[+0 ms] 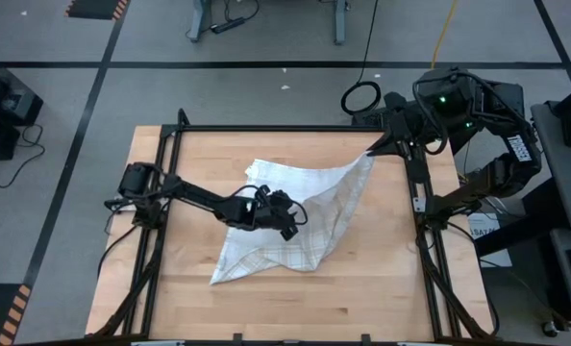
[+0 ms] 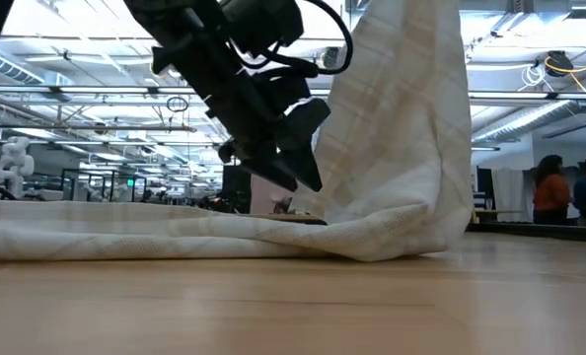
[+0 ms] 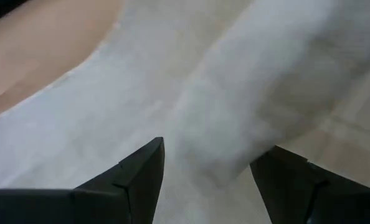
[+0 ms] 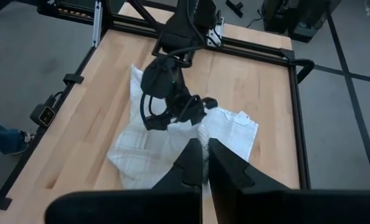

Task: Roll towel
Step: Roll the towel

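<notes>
The white towel with a tan-grey check (image 1: pixel 338 202) lies partly on the wooden table (image 1: pixel 362 298). Its near-left part (image 1: pixel 233 269) lies flat and its far-right corner is raised. In the low view the cloth (image 2: pixel 402 118) rises steeply out of the top of the picture. My right gripper (image 1: pixel 374 151) is shut on that raised corner, at the table's far right. My left gripper (image 1: pixel 290 229) is open and points down over the towel's middle. Its fingertips (image 2: pixel 298 177) stand just above the cloth, which also shows in the left wrist view (image 3: pixel 172 74). My right gripper pinches the towel's far-right corner (image 4: pixel 203 138) between its two fingers (image 4: pixel 225 168), coming from above. The corner is lifted clear. The cloth hangs slanting down from it to the part that lies on the table (image 4: pixel 141 149).
A black metal frame (image 1: pixel 266 128) runs round the table, with rails along the left (image 1: pixel 161 192) and right (image 1: pixel 422 207) sides. Bare wood lies at the near side. People (image 2: pixel 549 187) stand far behind the table in the low view.
</notes>
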You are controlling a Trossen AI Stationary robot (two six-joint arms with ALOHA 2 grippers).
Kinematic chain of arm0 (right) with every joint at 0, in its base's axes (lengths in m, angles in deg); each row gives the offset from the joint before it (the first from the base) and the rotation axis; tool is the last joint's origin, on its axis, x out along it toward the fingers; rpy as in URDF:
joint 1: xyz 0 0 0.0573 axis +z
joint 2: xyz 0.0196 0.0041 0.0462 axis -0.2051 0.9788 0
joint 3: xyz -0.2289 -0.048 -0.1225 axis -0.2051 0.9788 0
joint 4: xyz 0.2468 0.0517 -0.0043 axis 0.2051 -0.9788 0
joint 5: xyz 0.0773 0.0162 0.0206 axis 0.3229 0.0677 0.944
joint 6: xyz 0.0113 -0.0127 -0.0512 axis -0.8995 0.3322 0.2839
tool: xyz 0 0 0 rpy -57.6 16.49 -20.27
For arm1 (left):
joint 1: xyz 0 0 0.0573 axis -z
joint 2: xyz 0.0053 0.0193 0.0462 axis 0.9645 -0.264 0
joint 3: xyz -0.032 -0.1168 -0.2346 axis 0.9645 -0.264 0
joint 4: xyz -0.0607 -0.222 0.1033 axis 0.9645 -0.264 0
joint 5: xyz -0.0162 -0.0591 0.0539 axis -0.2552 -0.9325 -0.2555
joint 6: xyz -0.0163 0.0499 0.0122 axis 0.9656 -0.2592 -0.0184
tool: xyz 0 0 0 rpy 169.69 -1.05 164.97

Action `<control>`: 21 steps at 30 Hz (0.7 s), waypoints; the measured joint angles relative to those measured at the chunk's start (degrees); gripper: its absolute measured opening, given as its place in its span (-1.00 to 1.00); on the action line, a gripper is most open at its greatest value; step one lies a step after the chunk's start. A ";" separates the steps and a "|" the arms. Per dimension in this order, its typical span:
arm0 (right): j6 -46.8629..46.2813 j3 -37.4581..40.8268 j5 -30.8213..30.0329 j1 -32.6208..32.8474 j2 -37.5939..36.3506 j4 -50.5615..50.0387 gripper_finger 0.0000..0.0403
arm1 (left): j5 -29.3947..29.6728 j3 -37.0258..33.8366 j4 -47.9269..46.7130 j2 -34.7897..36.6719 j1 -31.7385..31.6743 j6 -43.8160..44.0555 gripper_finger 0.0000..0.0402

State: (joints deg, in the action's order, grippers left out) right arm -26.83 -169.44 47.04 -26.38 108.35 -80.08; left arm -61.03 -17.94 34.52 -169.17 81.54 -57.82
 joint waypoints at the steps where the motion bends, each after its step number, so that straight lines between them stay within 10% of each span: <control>1: 0.00 0.00 -0.02 0.02 0.00 0.06 -0.99 | -1.02 0.02 0.25 -0.24 -0.40 -1.05 0.15; 14: -0.27 0.00 -0.03 0.02 0.00 0.02 -0.99 | -6.09 0.22 -2.71 -0.43 -1.04 1.77 -0.93; 21: -0.79 0.00 -3.36 -0.01 0.00 -0.01 -0.99 | -7.23 3.92 -8.29 2.50 2.37 5.62 -0.96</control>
State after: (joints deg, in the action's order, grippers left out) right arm -27.62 -169.44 43.68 -26.39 108.35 -80.09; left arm -68.25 -14.03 26.23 -166.67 83.90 -52.20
